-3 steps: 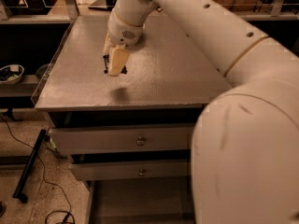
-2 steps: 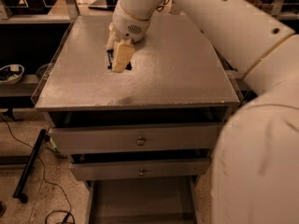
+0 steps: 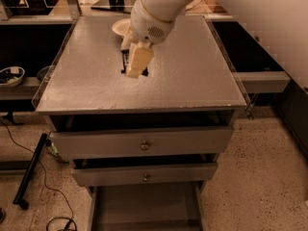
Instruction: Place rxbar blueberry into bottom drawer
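Note:
The rxbar blueberry [image 3: 124,61] shows as a dark strip held above the grey cabinet top [image 3: 192,71]. Most of it is hidden behind my gripper. My gripper [image 3: 134,70], cream-coloured on a white arm, hangs over the middle-left of the top. It holds the bar. The bottom drawer [image 3: 144,206] stands pulled out at the foot of the cabinet, its flat grey floor bare.
A white bowl [image 3: 119,27] sits at the back of the cabinet top, just behind the gripper. Two upper drawers [image 3: 144,143] with brass knobs stick out slightly above the bottom drawer. A low shelf [image 3: 19,88] holding dishes stands to the left, with cables [image 3: 43,186] on the floor.
The arm has swung out of the right foreground, so the cabinet's right side and the drawers now show. The gripper sits higher, holding the dark bar.

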Tool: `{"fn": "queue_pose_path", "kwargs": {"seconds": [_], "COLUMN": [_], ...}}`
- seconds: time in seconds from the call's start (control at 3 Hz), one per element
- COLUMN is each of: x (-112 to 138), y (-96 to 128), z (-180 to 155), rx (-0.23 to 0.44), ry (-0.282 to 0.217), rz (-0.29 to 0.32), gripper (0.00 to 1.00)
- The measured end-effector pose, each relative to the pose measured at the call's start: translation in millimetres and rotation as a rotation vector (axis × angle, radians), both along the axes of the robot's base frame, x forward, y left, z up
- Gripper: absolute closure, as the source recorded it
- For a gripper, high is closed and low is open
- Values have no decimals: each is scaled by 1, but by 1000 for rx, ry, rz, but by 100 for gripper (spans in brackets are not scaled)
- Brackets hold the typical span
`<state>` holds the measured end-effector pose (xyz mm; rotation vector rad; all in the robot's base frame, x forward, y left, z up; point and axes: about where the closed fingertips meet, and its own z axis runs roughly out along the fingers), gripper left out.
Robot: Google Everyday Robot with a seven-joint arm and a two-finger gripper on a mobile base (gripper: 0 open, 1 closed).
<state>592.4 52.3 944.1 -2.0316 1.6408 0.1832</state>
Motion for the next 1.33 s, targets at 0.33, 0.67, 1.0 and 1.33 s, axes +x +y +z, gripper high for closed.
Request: {"fn": "queue_pose_path", "kwargs": {"seconds": [0.33,0.67,1.0,1.33], "x": [-41,-41,-51,-69], "y": [-37,-37,-38,-41], "z": [-9,-9,-12,-18], "rx": [12,12,-1,-16], "ry": [-31,-31,-45,-60], "rz": [-65,-65,-83,-109], "gripper": [100,100,100,100]}}
